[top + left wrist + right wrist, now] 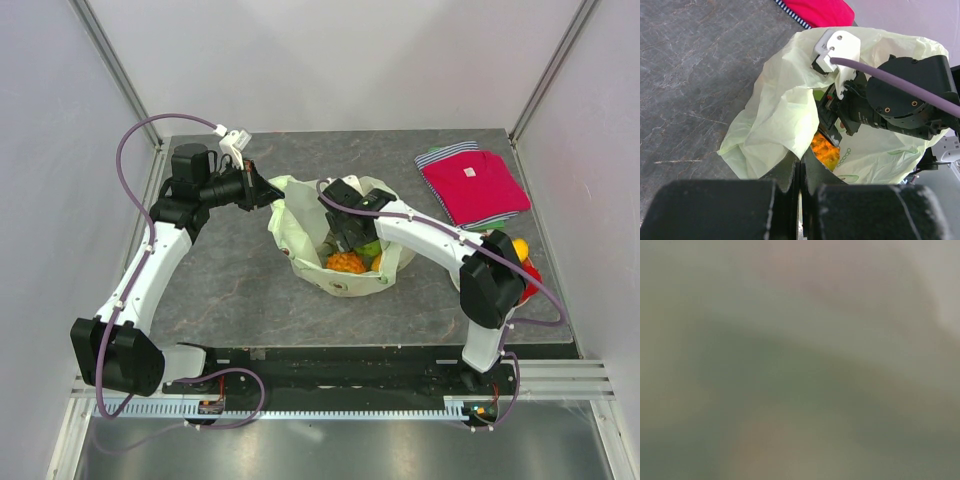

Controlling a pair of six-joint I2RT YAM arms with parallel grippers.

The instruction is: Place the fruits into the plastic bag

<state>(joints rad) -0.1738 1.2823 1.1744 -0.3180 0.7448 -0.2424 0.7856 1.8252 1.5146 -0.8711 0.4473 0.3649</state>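
Starts at the left gripper (pixel 800 170): fingertips clenched together on a fold of the plastic bag (pixel 775 115), holding the rim up at 9 o'clock of the bag's mouth. Shows this pinch clearly only in the left wrist view; offers from overhead just dark jaws meeting pale-green film.

Moves on to the right gripper (pixel 343 243), sunk into the open mouth from 3 o'clock. Finds its jaws spread, but hides the fingertips from overhead, and gives only a green-grey blur in the right wrist view.

Finds the orange pineapple (pixel 347 263) inside the bag, just at 6 o'clock of the right gripper, with the green fruit (pixel 371 248) close at 4 o'clock; leaves contact with either undecided. Catches the same pineapple in the left wrist view as an orange patch below the right gripper.

Places a yellow piece (pixel 519 247) and a red piece (pixel 531 278) outside the bag, behind the right arm's elbow at 3 o'clock. Sets the folded red shirt (pixel 472 185) at 2 o'clock on the grey table (pixel 220 290), well apart from the bag.
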